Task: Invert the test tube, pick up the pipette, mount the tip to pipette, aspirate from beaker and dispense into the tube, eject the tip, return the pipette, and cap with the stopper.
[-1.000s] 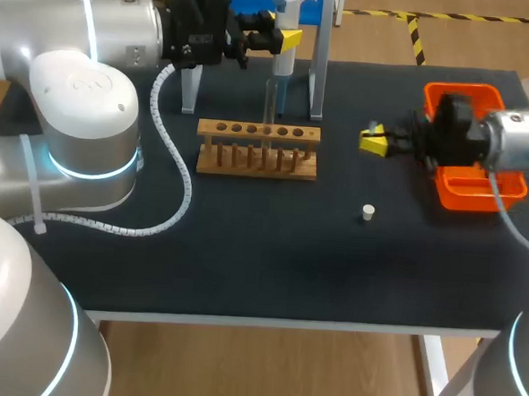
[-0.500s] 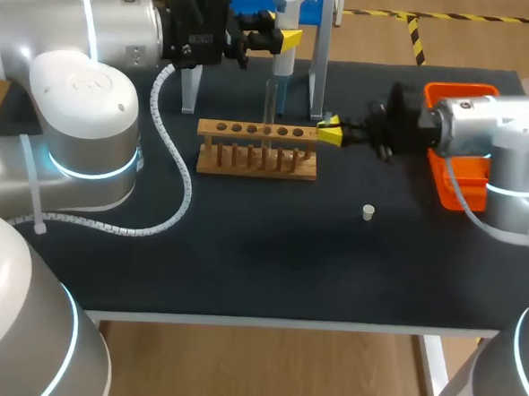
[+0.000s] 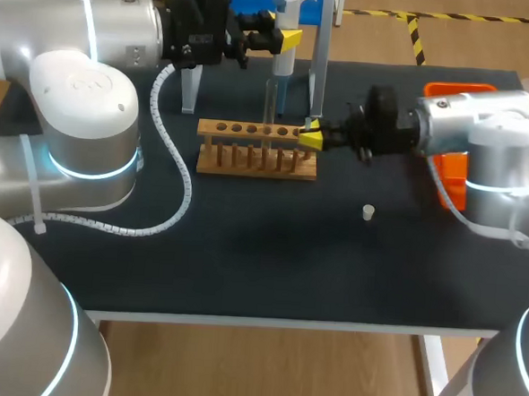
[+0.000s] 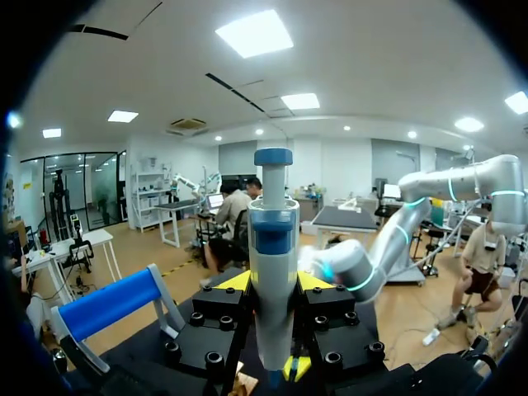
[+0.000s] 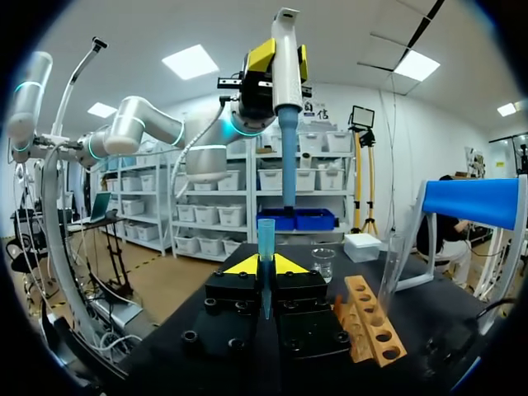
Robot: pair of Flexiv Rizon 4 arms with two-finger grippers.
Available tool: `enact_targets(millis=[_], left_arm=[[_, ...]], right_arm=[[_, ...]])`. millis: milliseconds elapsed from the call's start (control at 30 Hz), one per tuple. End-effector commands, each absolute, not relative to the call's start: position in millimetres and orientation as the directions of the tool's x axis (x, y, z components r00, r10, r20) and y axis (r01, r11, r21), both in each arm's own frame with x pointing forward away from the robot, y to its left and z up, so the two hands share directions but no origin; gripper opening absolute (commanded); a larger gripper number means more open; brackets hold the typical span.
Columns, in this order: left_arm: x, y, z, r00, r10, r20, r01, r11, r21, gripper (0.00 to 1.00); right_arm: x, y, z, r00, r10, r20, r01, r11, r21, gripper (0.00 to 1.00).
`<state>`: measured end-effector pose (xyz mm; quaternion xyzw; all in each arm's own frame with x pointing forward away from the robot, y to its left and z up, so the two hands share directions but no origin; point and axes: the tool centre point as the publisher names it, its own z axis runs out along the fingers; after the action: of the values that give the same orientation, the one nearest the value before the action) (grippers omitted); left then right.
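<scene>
My left gripper (image 3: 286,40) is shut on the white and blue pipette (image 3: 286,29), holding it upright above the back of the table; in the left wrist view the pipette (image 4: 272,264) stands between the yellow fingertips (image 4: 235,282). My right gripper (image 3: 311,136) is by the right end of the wooden rack (image 3: 258,149), shut on a blue pipette tip (image 5: 266,247) that points down. From the right wrist the pipette (image 5: 286,82) hangs above and beyond the tip. A clear test tube (image 3: 270,100) stands upright in the rack. The white stopper (image 3: 368,212) lies on the mat.
An orange tray (image 3: 451,187) sits at the right, partly behind my right arm. A blue-topped stand (image 3: 259,0) is at the back, behind the pipette. A small glass beaker (image 5: 323,262) stands beyond the rack (image 5: 369,330) in the right wrist view.
My right arm has moved left from the orange tray to the rack's right end, carrying the tip. The left arm and pipette have not moved.
</scene>
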<state>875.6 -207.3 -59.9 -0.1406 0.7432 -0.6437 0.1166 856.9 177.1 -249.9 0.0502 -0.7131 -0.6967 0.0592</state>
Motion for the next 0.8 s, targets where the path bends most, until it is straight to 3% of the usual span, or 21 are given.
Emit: enact_targets(millis=[33, 800], left_arm=[[876, -207, -60, -0.933, -0.359, 0.008, -0.059, 0.131, -0.990, 0.00], [876, -207, -60, -0.933, -0.359, 0.008, -0.059, 0.131, -0.990, 0.00]], right_arm=[[863, 185, -256, -0.986, -0.164, 0.011, 0.008, 0.021, 1.000, 0.00], [867, 217, -263, -0.984, -0.180, -0.003, -0.007, 0.020, 1.000, 0.00]])
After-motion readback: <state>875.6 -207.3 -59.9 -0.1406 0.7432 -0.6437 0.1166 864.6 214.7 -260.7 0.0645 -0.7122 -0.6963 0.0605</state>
